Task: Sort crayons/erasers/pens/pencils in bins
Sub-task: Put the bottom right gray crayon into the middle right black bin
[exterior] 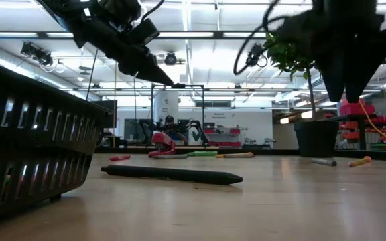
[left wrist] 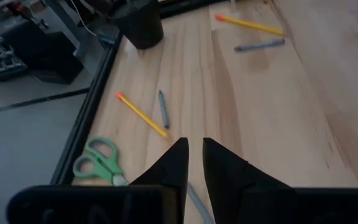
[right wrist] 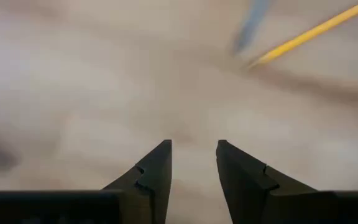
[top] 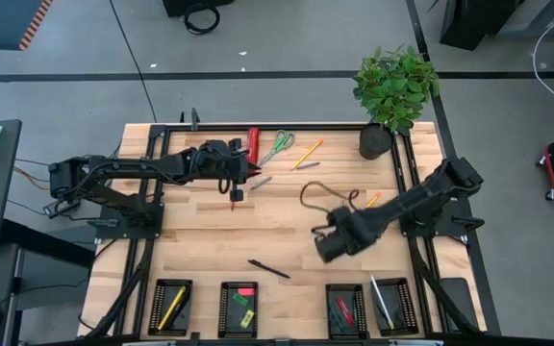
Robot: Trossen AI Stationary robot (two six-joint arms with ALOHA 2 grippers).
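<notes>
Left claw [top: 234, 195] over the far-left part of the light wooden counter [top: 287, 226], fingers nearly together, nothing visibly between them; green-handled scissors [left wrist: 98, 163] and an orange-tipped yellow pencil [left wrist: 143, 115] just beyond. Right claw [top: 323, 245] hovering mid-counter, fingers slightly apart, empty. Slim black pen [top: 268, 269] loose near the four black ribbed bins [top: 239, 308] along the near edge.

You cannot read the right wrist view's blurred tabletop: 1 yellow stick [right wrist: 309, 32] and 1 grey stick [right wrist: 250, 25] run off-frame, unidentifiable.
</notes>
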